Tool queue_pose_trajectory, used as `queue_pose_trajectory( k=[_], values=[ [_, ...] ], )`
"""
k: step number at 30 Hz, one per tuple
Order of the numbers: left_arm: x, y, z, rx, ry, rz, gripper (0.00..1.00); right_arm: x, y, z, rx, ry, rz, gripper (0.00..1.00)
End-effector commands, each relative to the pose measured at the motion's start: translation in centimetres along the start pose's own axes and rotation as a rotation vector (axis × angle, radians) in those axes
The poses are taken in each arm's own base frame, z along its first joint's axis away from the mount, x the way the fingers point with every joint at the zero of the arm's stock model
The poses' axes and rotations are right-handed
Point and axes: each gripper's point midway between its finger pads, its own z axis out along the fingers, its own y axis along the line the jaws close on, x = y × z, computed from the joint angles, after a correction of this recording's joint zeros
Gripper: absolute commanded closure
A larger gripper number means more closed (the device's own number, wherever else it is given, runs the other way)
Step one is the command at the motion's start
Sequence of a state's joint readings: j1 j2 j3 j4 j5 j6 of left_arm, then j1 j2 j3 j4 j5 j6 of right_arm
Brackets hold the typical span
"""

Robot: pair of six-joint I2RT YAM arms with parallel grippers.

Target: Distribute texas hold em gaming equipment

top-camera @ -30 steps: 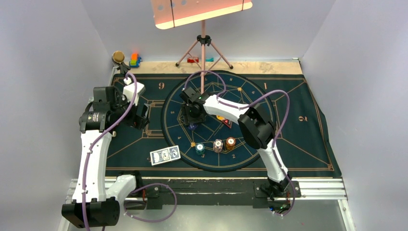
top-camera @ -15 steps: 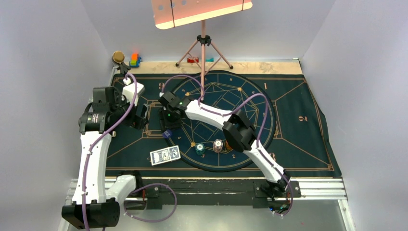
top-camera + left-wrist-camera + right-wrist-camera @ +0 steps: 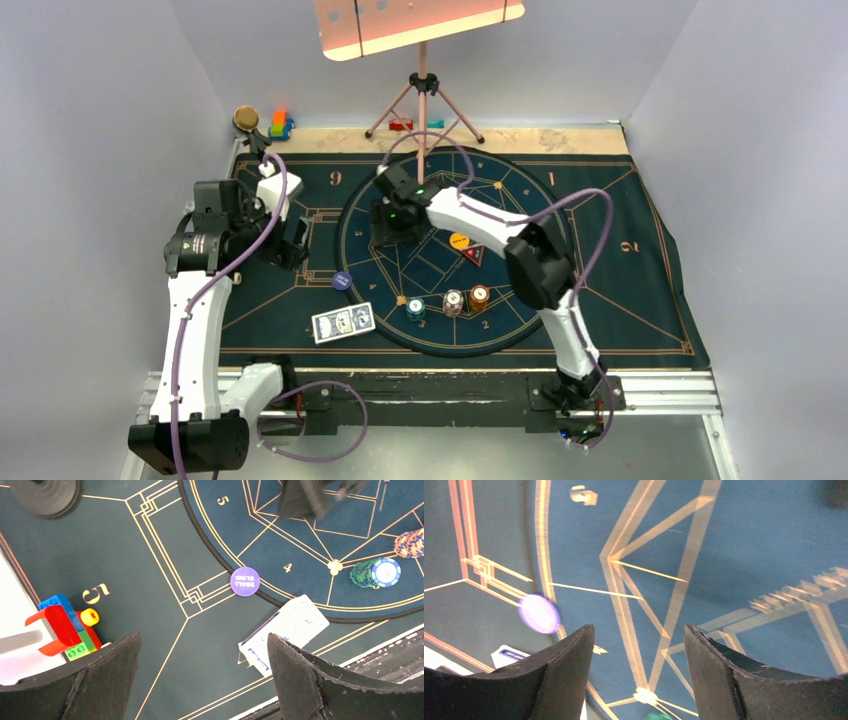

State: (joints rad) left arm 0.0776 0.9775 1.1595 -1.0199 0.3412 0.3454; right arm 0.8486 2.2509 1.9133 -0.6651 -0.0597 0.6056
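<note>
Nearest the arms, the playing cards (image 3: 343, 322) lie on the tabletop's dark mat (image 3: 620, 300). The purple small-blind button (image 3: 245, 581) sits just beyond them at the circle's rim, and three chip stacks (image 3: 454, 300) stand inside it. The left hand (image 3: 202, 680) hangs wide open and empty. Farther in, the right hand (image 3: 636, 675) hovers over the circle with its fingers parted and nothing between them. The yellow disc (image 3: 459, 241) and the red-edged triangular marker (image 3: 473, 254) beside it probably come next. Both are flat, so the fingers should straddle the edge squarely and go low before closing. The right wrist view is blurred, and the disc's lettering is unreadable.
</note>
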Motion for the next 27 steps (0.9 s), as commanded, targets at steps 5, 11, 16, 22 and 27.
queue_pose_trajectory(
  k=[5, 11, 16, 22, 27],
  values=[
    [0.5, -1.4, 0.8, 0.117, 0.029, 0.038, 0.00, -0.7, -11.7, -5.5, 0.221, -0.122, 0.049, 0.38],
    [0.0, -1.5, 0.5, 0.120, 0.010, 0.045, 0.00, 1.1, -12.7, -4.1, 0.207, -0.071, 0.072, 0.45],
    [-0.2, -1.2, 0.3, 0.103, 0.014, 0.049, 0.00, 2.1, -13.8, -3.0, 0.220, -0.039, 0.103, 0.54],
    [-0.2, -0.8, 0.3, 0.082, 0.017, 0.054, 0.00, 1.6, -18.1, -3.0, 0.285, -0.041, 0.193, 0.54],
    [-0.1, -0.5, 0.5, 0.075, 0.024, 0.053, 0.00, 0.7, -21.0, -3.4, 0.353, -0.061, 0.223, 0.54]
  ],
)
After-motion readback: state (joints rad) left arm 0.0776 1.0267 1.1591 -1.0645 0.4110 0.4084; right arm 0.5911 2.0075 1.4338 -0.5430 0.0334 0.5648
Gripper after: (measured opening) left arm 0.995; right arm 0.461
